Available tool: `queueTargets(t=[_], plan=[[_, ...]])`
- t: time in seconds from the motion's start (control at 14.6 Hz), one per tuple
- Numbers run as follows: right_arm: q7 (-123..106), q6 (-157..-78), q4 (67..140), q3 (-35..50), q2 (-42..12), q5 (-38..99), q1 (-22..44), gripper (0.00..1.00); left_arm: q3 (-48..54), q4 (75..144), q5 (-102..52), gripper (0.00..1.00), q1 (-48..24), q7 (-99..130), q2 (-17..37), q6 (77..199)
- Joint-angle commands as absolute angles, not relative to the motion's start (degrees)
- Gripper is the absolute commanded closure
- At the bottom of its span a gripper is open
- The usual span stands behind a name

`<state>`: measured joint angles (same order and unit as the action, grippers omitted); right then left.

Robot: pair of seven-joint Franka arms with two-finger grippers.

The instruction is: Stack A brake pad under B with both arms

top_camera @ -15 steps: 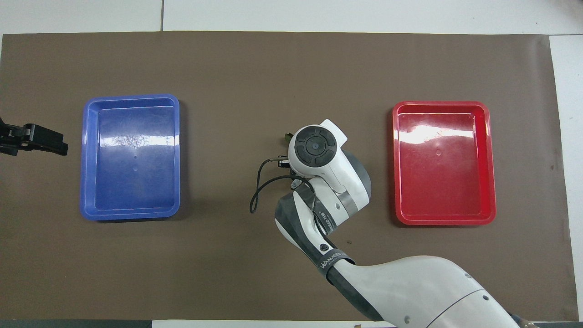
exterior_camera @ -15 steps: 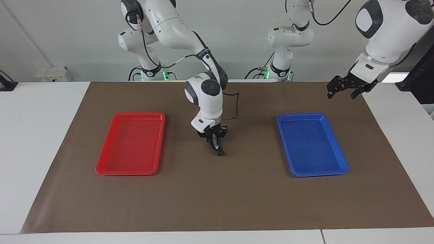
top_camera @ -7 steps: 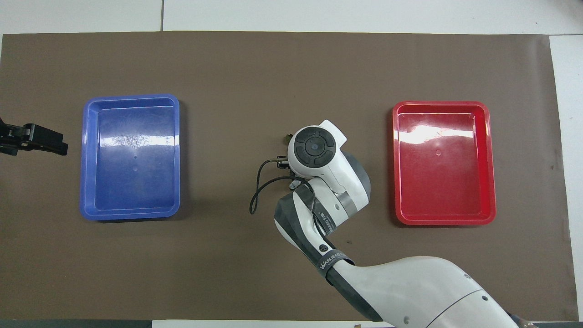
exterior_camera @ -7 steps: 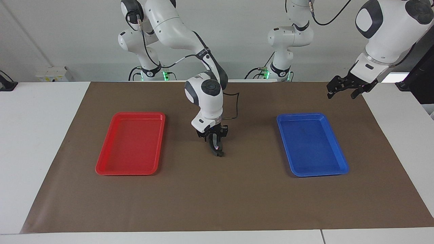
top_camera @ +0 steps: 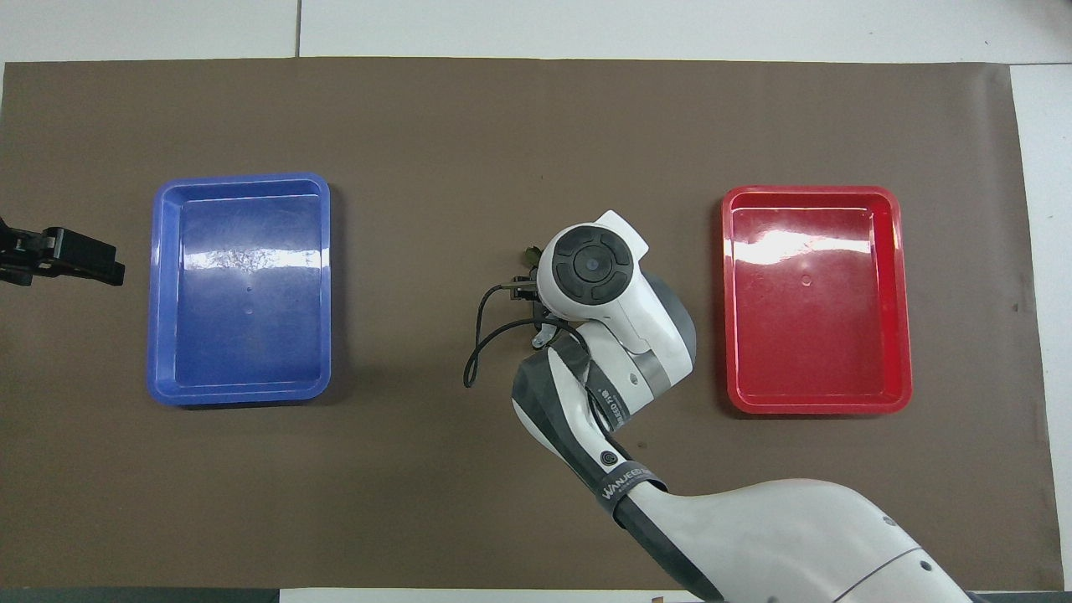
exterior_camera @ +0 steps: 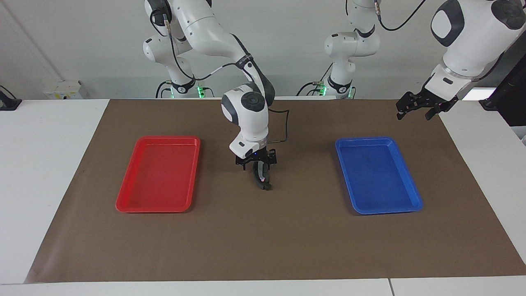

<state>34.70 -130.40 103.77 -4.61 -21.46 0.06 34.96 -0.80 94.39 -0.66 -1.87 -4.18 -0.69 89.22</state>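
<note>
The right hand (exterior_camera: pixel 255 161) hangs at the centre of the facing view, and it has just changed. A second ago its fingers were partly closed, low on the dark stack. Now they are spread apart and the wrist has risen a little, so the hand looks to have let go. I cannot tell whether a fingertip still brushes the top piece.

Directly below the hand, B (exterior_camera: pixel 261 174) lies on top of the stack, its small pale spot showing. At B's lower end a blunt dark-grey edge peeks out. This looks to be the A brake pad (exterior_camera: pixel 266 187) underneath, though most of it is hidden. In the overhead view the right arm's wrist covers both pieces.

The red tray (exterior_camera: pixel 158 138) and blue tray (exterior_camera: pixel 363 139) sit to either side of the stack, mid-frame, with nothing in them.

The left hand (exterior_camera: pixel 415 107) waits in the air at the upper edge of the mat, fingers apart, holding nothing.

I judge the stacking done, with only the right arm's withdrawal left. A fast lift could nudge B off the pad.
</note>
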Motion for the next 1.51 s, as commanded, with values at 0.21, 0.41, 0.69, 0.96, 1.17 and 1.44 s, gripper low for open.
queueTargets(t=[0.21,0.41,0.69,0.96,1.17,1.44], plan=[[28.3,-122.0,105.4,-4.0,-9.2,-1.3,20.4,0.00,-0.5,94.1,-1.3,0.01,-1.1,-4.5,-0.8,88.3],[21.8,-117.4,105.3,-4.0,-5.5,-1.3,13.6,0.00,-0.5,94.1,-1.3,0.01,-1.1,-4.6,-0.8,88.3],[17.6,-108.3,105.3,-4.0,-1.0,-1.3,8.9,0.00,-0.5,94.1,-1.2,0.01,-1.1,-4.5,-0.8,88.3],[10.5,-100.8,105.1,-4.0,4.5,-1.2,3.5,0.00,-0.5,94.1,-1.3,0.01,-1.1,-4.5,-0.9,88.3],[6.2,-93.5,99.6,-4.2,5.2,-1.2,1.5,0.00,-0.5,94.1,-1.3,0.01,-1.1,-4.6,-0.8,88.3],[5.8,-87.5,91.2,-0.2,1.4,-1.1,-4.4,0.00,-0.5,94.1,-1.3,0.01,-1.1,-4.5,-0.8,88.3]])
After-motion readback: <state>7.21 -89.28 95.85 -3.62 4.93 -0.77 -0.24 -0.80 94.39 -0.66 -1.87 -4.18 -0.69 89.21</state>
